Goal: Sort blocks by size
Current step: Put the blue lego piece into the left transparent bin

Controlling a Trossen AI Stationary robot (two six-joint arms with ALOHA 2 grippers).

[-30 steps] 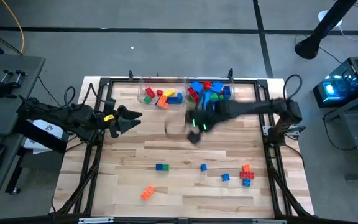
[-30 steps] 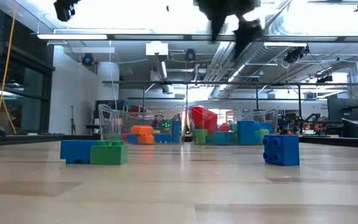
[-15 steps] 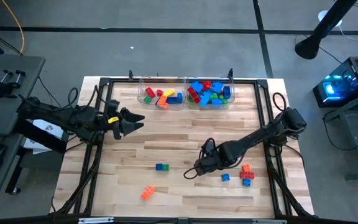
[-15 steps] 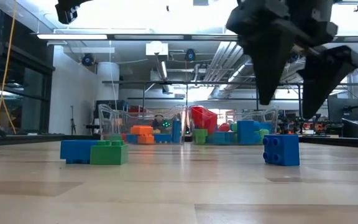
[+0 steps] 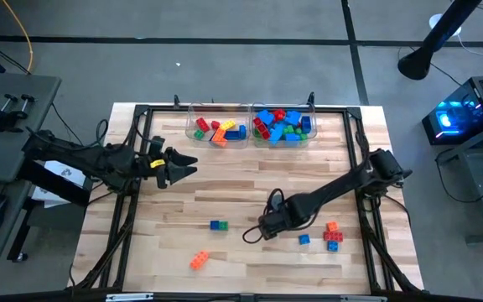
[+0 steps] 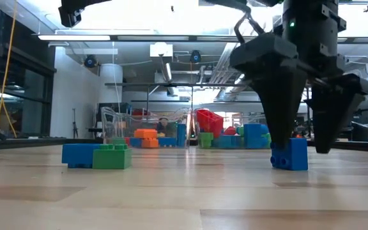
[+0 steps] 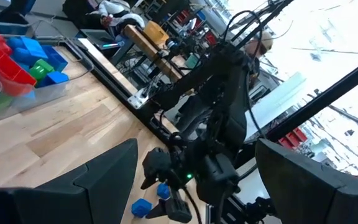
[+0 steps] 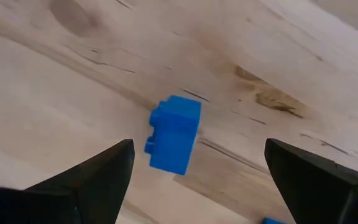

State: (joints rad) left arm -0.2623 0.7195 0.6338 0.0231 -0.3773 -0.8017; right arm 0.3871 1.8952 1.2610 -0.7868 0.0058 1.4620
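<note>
- The small blue block (image 8: 174,133) sits on the bare wooden table (image 5: 225,201), right between the spread fingers of the right gripper (image 6: 302,137); in the overhead view the arm hides it.
- Those fingers are wide apart and hold nothing; in the low view one dark wedge-shaped finger (image 6: 280,96) stands on each side of the block, tips close to the wood.
- Risk, as I judge it: the block lies a little askew to the fingers in the wrist view, so closing could twist it or pinch a corner and squirt it out sideways.
- Smooth hard plastic, studded on one face, on a slick varnished plank: it should slide easily if one finger touches first.
- Descending too far would jam the fingertips into the table.
- Nearby, another blue block (image 5: 304,240) and a red-and-orange stack (image 5: 333,233) lie just beside the arm; a wide sweep could knock them.
- Farther off, a joined blue-and-green block (image 6: 98,156) and an orange block (image 5: 199,261) wait on the wood.
- At the far edge, two clear thin-walled bins: the left bin (image 5: 193,132) holds red, orange and yellow pieces, the right bin (image 5: 312,134) mostly blue, red and green ones.
- The left gripper (image 5: 184,164) hangs over the table's left side, fingers open, empty, well apart from everything.
</note>
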